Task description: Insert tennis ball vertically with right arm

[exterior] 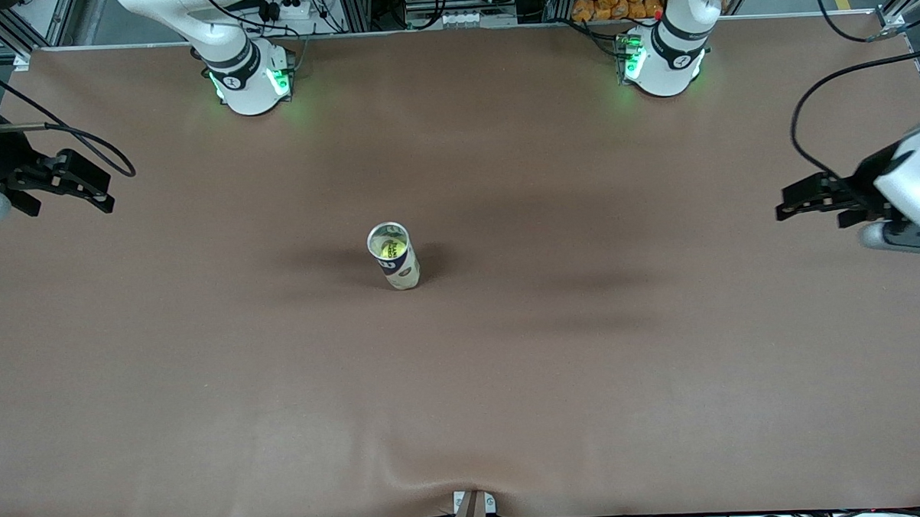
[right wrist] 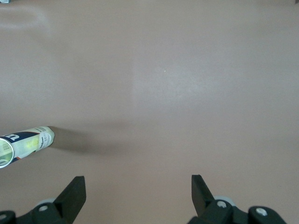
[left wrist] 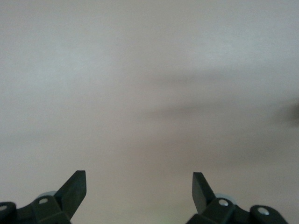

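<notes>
In the front view, a tennis ball can (exterior: 393,256) stands upright near the middle of the brown table (exterior: 663,374), its mouth open to the camera, and a yellow-green tennis ball (exterior: 389,249) shows inside it. The right gripper (exterior: 99,191) hangs over the right arm's end of the table, well apart from the can, its fingers spread and nothing between them. The left gripper (exterior: 785,203) hangs over the left arm's end of the table, likewise spread and empty; that arm is moving. No loose ball lies on the table in this view.

In the left wrist view, the left gripper (left wrist: 139,186) shows two black fingertips held wide apart over bare table, with nothing between them.

In the right wrist view, the right gripper (right wrist: 138,189) is also splayed and empty over the table surface. The can (right wrist: 25,145) appears at the picture's edge, well apart from the fingertips, with the yellow-green of the ball showing through its clear wall.

Judging from how things lie, the insertion looks done: the ball sits in the upright can and the right arm is parked aside. If anything is left, it calls only for holding both arms clear of the can so that it is not knocked over.
</notes>
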`<state>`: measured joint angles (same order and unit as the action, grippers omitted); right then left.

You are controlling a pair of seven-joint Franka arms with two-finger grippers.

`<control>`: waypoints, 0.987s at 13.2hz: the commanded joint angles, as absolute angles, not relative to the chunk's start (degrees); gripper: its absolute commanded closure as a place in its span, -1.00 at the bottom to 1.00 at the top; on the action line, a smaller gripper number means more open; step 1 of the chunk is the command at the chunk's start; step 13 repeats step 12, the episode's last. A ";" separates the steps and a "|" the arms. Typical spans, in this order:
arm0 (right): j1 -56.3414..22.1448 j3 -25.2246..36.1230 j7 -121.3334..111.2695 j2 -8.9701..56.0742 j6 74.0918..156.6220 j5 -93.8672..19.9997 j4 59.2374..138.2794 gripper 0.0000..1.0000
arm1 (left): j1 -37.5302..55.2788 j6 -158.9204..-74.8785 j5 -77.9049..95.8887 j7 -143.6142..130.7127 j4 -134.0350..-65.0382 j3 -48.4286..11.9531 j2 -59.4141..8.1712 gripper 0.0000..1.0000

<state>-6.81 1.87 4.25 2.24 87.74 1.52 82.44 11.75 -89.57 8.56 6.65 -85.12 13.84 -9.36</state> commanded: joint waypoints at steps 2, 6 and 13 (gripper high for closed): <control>-7.29 2.29 4.22 2.99 86.66 2.29 80.86 -1.00 | 10.46 -87.98 2.65 3.96 -84.20 13.18 -7.74 -1.00; -7.29 2.37 4.31 2.90 86.57 2.29 80.86 -1.00 | 11.60 -80.87 0.00 -1.57 -79.11 13.09 -8.35 -1.00; -7.12 2.46 4.57 2.64 86.57 3.25 80.77 -1.00 | 11.16 -78.84 0.18 -2.20 -77.08 12.13 -8.35 -1.00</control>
